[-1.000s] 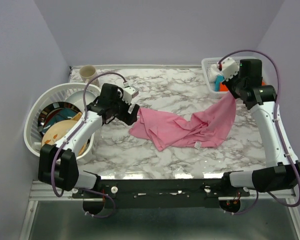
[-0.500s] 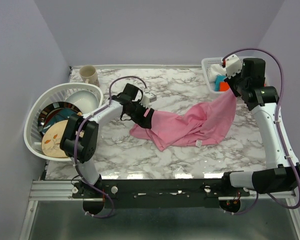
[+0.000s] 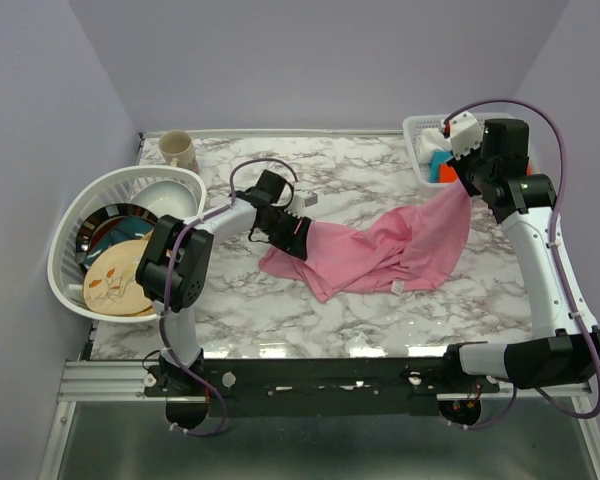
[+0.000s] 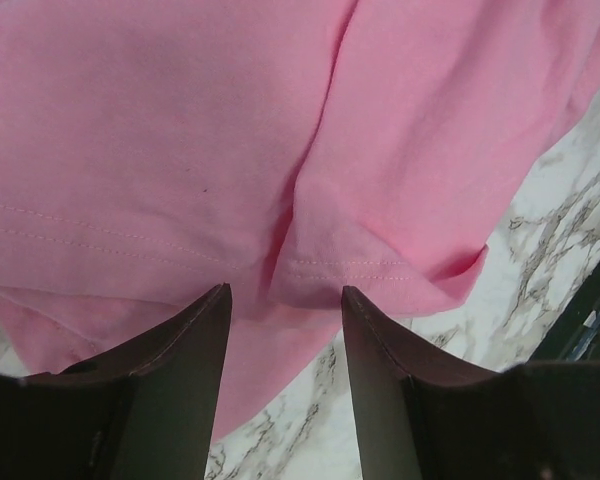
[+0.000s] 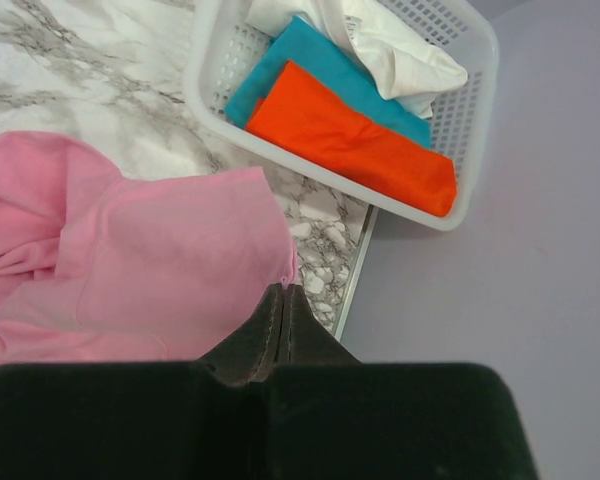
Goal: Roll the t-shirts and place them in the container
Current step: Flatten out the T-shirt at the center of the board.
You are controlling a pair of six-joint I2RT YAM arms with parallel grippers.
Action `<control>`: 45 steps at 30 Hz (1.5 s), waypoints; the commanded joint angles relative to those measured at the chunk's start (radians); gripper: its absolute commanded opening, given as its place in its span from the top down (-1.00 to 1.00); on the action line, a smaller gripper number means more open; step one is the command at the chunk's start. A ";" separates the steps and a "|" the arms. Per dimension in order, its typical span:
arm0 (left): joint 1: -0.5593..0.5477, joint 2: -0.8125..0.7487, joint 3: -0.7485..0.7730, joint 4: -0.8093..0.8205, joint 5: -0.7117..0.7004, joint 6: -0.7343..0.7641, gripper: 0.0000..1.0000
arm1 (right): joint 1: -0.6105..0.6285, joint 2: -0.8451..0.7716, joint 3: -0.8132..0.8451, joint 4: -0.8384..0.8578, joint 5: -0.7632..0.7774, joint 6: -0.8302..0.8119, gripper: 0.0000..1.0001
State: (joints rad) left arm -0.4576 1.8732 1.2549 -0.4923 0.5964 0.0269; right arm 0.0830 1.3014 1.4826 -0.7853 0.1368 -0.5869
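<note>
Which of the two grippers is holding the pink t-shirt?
The right gripper: shut on a lifted edge of the pink t-shirt. The left gripper has open jaws over a hem.

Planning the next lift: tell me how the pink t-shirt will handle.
Probably floppy: the light-pink thin-fabric t-shirt sags from the right pincer in folds. Likely light: one pinched corner holds a side up. Pushed, it may bunch rather than slide, as its wrinkles suggest.

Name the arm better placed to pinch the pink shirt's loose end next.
Left. The left gripper hangs open right over the hemmed left edge of the t-shirt, while the right gripper is shut on its opposite corner, held up.
</note>
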 commanded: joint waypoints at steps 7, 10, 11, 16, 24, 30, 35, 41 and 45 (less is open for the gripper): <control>-0.001 0.093 0.054 -0.046 0.094 -0.001 0.32 | -0.005 0.007 0.004 0.006 -0.025 0.016 0.99; -0.001 0.086 0.049 -0.055 0.105 0.014 0.54 | -0.005 -0.001 -0.016 0.009 -0.025 0.015 0.99; -0.001 0.083 0.051 -0.061 0.109 0.019 0.58 | -0.005 -0.004 -0.019 0.011 -0.025 0.015 0.99; 0.000 0.061 0.067 -0.123 0.123 0.045 1.00 | -0.006 -0.010 -0.030 0.020 -0.022 0.010 0.99; 0.132 -0.182 0.282 -0.216 -0.009 0.125 1.00 | -0.005 0.041 0.117 0.078 0.050 0.006 0.99; 0.255 -0.299 0.497 -0.278 -0.093 0.237 1.00 | -0.011 0.078 0.297 0.106 0.090 -0.005 0.99; 0.280 -0.381 0.604 -0.203 -0.193 0.278 1.00 | -0.009 0.082 0.494 0.168 0.142 -0.024 0.99; 0.306 -0.454 0.650 0.007 -0.325 0.260 1.00 | -0.009 0.061 0.597 0.308 0.147 -0.068 0.99; 0.323 -0.460 0.707 0.101 -0.432 0.200 1.00 | -0.011 0.062 0.659 0.388 0.138 -0.085 0.99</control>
State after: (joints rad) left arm -0.1562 1.4342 1.9041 -0.5415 0.3290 0.2741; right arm 0.0784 1.3746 2.0869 -0.5480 0.2512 -0.6357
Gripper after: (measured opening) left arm 0.007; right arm 0.012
